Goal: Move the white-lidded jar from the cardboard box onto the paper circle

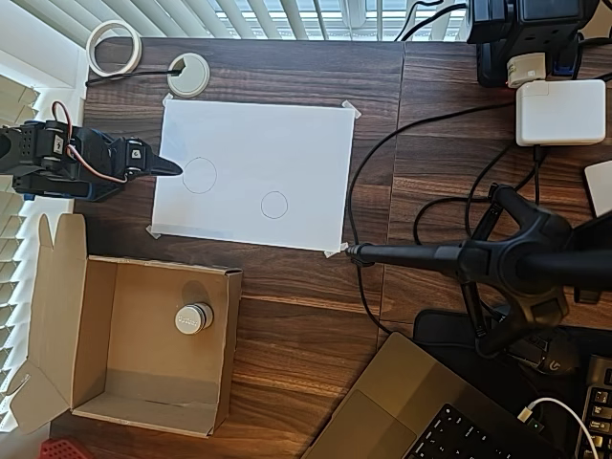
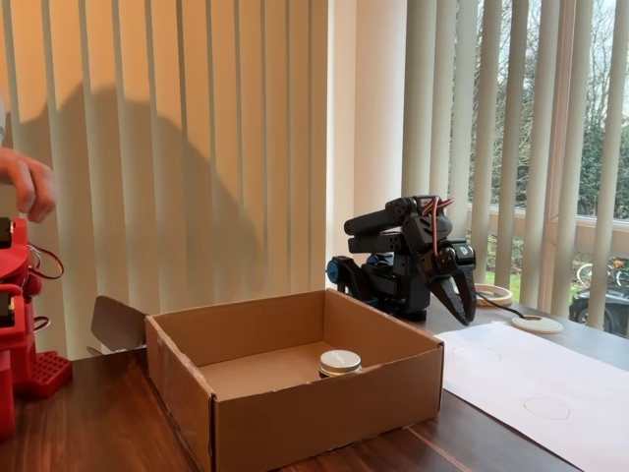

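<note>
The table [image 1: 316,287] is dark brown wood with a streaked grain. On it lies a white paper sheet [image 1: 253,172] bearing two thin grey pencil outlines — the larger circle [image 1: 200,175] and the smaller paper circle [image 1: 274,205]. The cardboard box [image 1: 105,325] is plain tan-brown, paler on its flaps. Inside it the white-lidded jar [image 1: 194,317] shows an off-white, greyish lid with faint lettering. The arm is black with red and white wires, and its gripper [image 1: 164,165] is black too. A roll of white tape [image 1: 114,48] and a white grommet [image 1: 188,75] sit at the far edge — both pale against the wood. The blinds [image 2: 197,147] are cream, vertically striped by their slats.
</note>
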Motion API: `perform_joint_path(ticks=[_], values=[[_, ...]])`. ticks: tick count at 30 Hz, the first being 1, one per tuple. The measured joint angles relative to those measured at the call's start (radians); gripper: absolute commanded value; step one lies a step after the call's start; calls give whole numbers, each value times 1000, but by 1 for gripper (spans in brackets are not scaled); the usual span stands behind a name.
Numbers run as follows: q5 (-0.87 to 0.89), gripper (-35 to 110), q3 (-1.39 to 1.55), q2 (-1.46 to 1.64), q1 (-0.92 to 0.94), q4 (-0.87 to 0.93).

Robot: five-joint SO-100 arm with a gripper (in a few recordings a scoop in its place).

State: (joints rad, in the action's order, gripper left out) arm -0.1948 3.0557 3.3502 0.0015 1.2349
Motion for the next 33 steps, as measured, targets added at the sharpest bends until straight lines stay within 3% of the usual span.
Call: perform_joint_path(ticks=[33], values=[[-2, 0, 17, 0, 0, -32]])
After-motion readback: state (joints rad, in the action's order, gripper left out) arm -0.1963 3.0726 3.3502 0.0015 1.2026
